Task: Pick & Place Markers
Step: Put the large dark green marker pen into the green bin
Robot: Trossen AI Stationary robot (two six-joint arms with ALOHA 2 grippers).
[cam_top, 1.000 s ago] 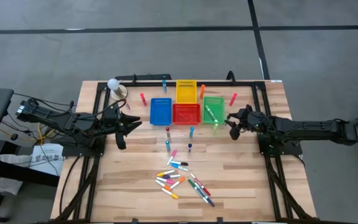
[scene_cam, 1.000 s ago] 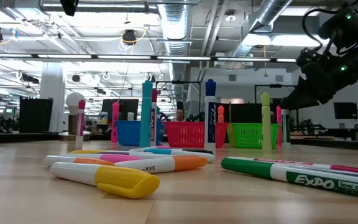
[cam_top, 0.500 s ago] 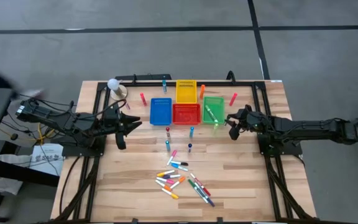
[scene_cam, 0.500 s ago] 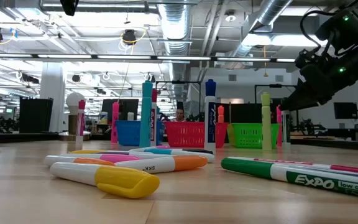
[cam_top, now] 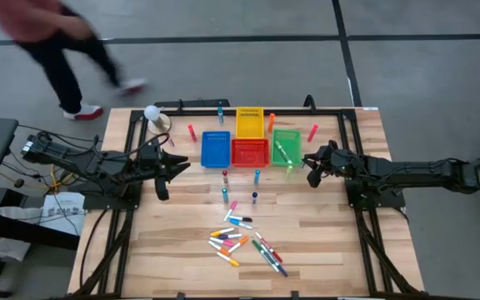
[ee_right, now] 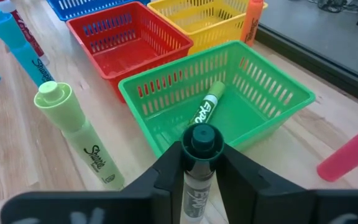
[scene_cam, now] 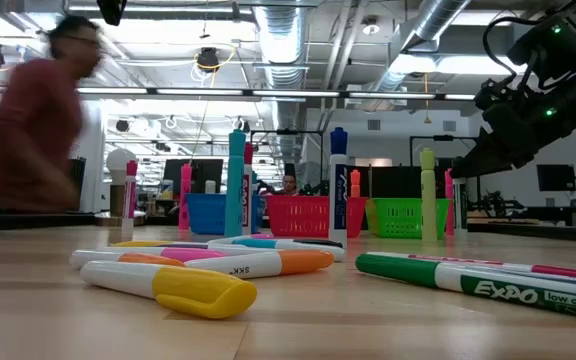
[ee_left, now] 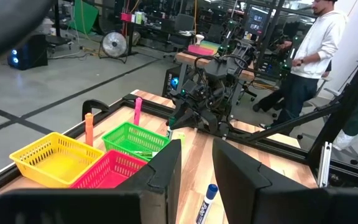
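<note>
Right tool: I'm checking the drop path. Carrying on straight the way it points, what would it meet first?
Most likely the green bin. The right tool, shut on a dark green marker, points at the bin's near wall, where a green Expo marker already lies; depth is uncertain.

Upright light-green marker (ee_right: 79,137) just beside green bin (ee_right: 272,93); open interior above.

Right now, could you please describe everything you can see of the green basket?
The green basket is a square plastic bin with slotted walls and a plain rim, sitting upright on the wooden table. It stands at the right end of the basket group, beside the red basket. One green marker lies slanted inside it. The right pincer, closed on a dark green marker, is close to its near wall. A light green marker stands just outside.
</note>
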